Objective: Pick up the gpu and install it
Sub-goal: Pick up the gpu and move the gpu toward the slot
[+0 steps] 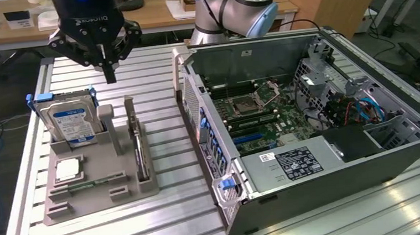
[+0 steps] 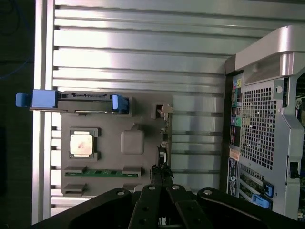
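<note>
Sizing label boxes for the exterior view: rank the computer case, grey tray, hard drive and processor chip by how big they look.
1. computer case
2. grey tray
3. hard drive
4. processor chip

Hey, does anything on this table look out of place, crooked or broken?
Nothing stands out. The gpu stands on edge in its slot of the gray holder, the hard drive stands in its own slot, and the computer case lies open on its side.
</note>
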Robot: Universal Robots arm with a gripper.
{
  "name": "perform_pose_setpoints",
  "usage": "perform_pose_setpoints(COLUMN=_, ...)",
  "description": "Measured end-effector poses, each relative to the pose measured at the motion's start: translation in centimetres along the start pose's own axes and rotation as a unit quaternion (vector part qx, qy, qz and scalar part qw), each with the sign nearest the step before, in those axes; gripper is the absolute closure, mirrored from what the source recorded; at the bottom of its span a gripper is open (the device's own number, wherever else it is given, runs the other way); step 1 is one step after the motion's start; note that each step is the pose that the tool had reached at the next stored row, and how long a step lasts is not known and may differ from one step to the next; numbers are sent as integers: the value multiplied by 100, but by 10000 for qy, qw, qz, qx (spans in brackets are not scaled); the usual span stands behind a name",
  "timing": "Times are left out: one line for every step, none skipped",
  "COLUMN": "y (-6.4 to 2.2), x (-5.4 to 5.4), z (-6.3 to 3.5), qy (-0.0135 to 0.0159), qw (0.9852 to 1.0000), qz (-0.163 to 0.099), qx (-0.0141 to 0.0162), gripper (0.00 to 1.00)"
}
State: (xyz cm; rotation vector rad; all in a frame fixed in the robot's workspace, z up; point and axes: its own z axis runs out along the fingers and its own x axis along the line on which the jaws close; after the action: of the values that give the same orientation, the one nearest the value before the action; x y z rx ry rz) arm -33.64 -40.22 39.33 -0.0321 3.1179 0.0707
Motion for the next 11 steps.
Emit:
perform_pose_setpoints(y=0, x=0, z=0, qy=0, qw=10000, qz=0, qx=0, gripper=89)
perform_pose_setpoints(y=0, x=0, z=0, qy=0, qw=10000, qz=0, qx=0, gripper=89)
perform_pose_setpoints(y=0, x=0, z=0, qy=0, qw=10000, qz=0, qx=0, gripper=89)
perform_pose_setpoints(y=0, x=0, z=0, qy=0, qw=10000, qz=0, qx=0, gripper=89)
perform_pose_setpoints(y=0, x=0, z=0, qy=0, qw=10000, qz=0, qx=0, gripper=89)
perform_pose_setpoints(y=0, x=0, z=0, qy=0, qw=10000, qz=0, qx=0, gripper=89)
perform_pose_setpoints(y=0, x=0, z=0, qy=0, qw=10000, qz=0, qx=0, gripper=89)
perform_pose_setpoints(y=0, x=0, z=0, qy=0, qw=10000, qz=0, qx=0, gripper=89)
perform_pose_setpoints(y=0, x=0, z=0, qy=-1, qw=10000, qz=0, qx=0, gripper=89)
perform_pose_setpoints(y=0, x=0, z=0, qy=0, qw=10000, qz=0, qx=0, gripper=89)
perform_pose_setpoints(y=0, x=0, z=0, qy=-1, qw=10000, qz=0, qx=0, gripper=89)
